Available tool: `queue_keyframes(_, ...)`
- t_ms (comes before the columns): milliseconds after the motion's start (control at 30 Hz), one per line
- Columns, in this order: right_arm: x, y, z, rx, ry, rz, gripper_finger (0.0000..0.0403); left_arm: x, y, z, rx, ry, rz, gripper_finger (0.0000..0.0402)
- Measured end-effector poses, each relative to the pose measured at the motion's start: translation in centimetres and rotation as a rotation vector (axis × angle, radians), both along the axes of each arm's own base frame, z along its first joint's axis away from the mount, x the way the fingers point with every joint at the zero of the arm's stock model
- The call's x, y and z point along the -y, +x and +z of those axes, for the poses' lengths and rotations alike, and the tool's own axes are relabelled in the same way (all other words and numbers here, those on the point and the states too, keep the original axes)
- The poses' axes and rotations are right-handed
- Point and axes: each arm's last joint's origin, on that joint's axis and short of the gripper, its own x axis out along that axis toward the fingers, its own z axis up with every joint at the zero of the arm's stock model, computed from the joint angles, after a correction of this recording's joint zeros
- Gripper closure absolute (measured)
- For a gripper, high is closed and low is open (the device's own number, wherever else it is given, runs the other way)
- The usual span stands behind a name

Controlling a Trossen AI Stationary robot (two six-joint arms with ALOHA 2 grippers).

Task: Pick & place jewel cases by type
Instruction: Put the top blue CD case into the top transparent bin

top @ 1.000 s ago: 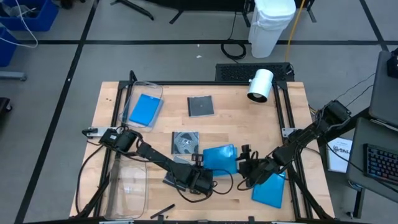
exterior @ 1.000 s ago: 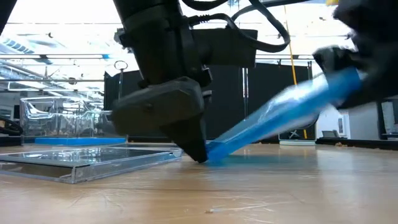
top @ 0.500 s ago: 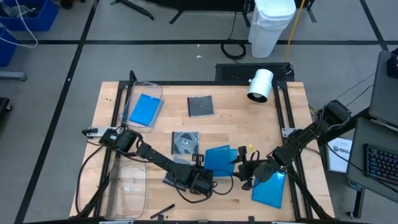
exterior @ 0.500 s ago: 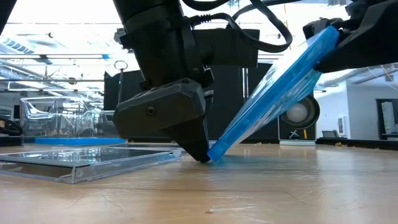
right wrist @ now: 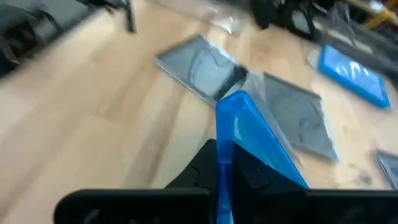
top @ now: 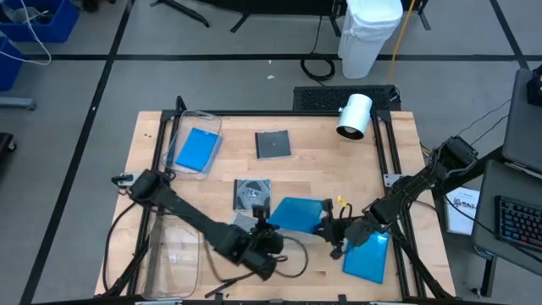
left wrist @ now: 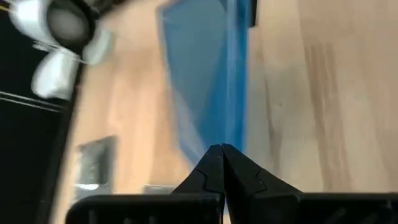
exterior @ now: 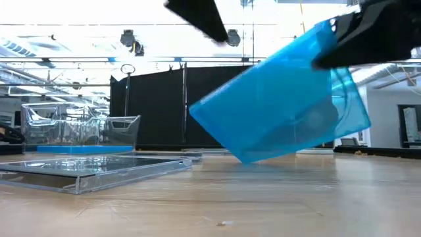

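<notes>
Pick step: the right gripper [top: 329, 229] grips a blue jewel case [top: 298, 214] by its edge, tilted above mid-table. The left gripper [top: 264, 227] (clenched, empty) rises beside. Next: pass it to the left gripper.

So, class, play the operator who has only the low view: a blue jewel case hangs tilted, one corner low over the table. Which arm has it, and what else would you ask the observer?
Observer: The right gripper has it, shut on one edge of the blue jewel case. The right wrist view shows the grip.
Operator: And the left arm?
Observer: The left gripper is shut on nothing, close by the opposite side of that case.
Operator: Any other blue ones?
Observer: From above, a second blue case lies in the clear bin at the table's far left. A third blue case lies on the table beneath the right arm.
</notes>
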Motion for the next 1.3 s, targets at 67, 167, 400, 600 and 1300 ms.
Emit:
queue_keyframes(67,0.0,-0.1,0.7,0.037,0.011,0.015,0.0397,0.6,-1.0,1.8,0.062,-0.006,-0.009,0.0398)
queue_keyframes(167,0.2,-0.3,1.9,0.084,0.016,0.030,0.0399,0.9,-2.3,4.2,0.109,-0.065,-0.028,0.0397)
queue_keyframes(400,0.4,-0.6,3.8,0.186,0.020,0.056,0.0401,0.9,-1.8,4.0,0.063,-0.239,-0.071,0.0381)
queue_keyframes(600,0.3,-0.5,3.7,0.189,0.011,0.061,0.0402,0.4,0.0,2.4,0.039,-0.325,-0.085,0.0320)
queue_keyframes(1300,0.4,-0.5,3.5,0.172,0.013,0.054,0.0402,-1.2,-0.1,3.7,0.030,-0.195,-0.122,0.0174)
